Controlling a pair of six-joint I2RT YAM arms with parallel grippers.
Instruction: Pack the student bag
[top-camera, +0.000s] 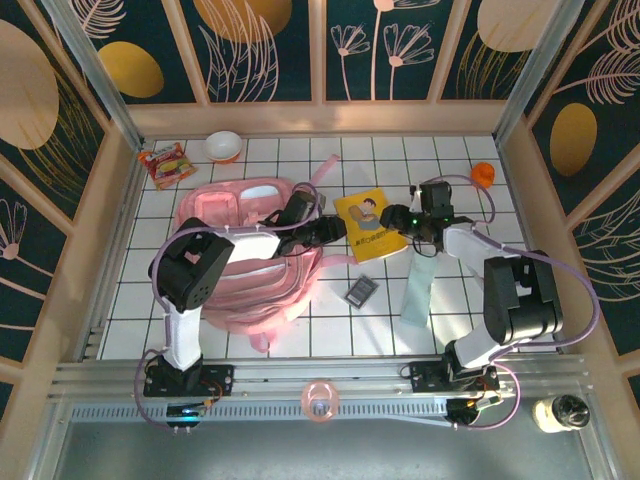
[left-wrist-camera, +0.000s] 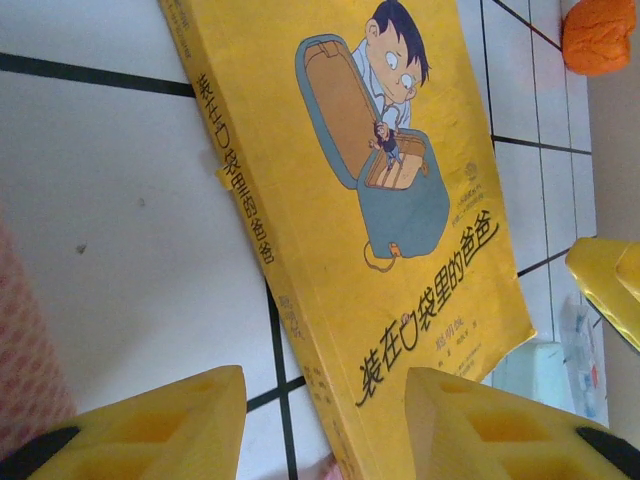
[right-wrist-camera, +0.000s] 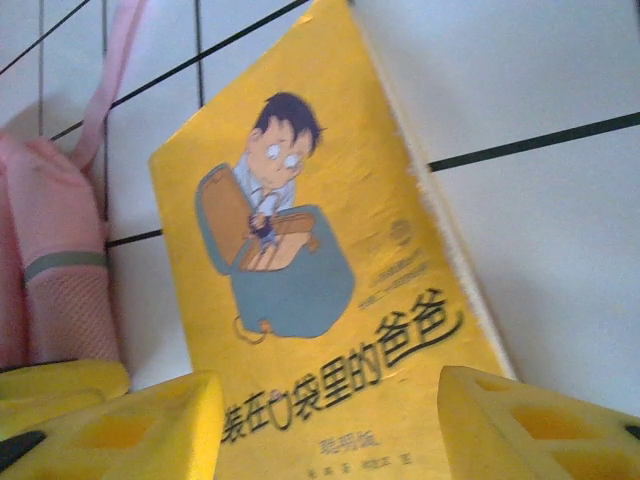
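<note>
The student bag lies flat at centre left of the top view. It is a soft pink backpack with paler panels, its straps trailing mainly to the right. The left arm reaches across its upper part. In the right wrist view its pink side and a mesh pocket fill the left edge.

Just right of the bag, apart from it, a yellow book lies cover up, showing a drawn boy and a blue-grey case. The left fingers stand apart at the book's left side, with its spine running down between them and nothing clamped. The right fingers are also spread, released, at the book's right edge.

Below the book lie a small dark flat device and a pale green pouch. An orange object sits at upper right, and a white bowl and a snack packet at upper left.

The table is white tile with dark grid lines, boxed by a wooden frame and dark teal panels with gold leaf shapes. The bag's left side lies close to the left frame. Bare tiles run along the top row, between bag and book, and across the lower middle. A pink tape ring rests on the metal rail at bottom centre.
</note>
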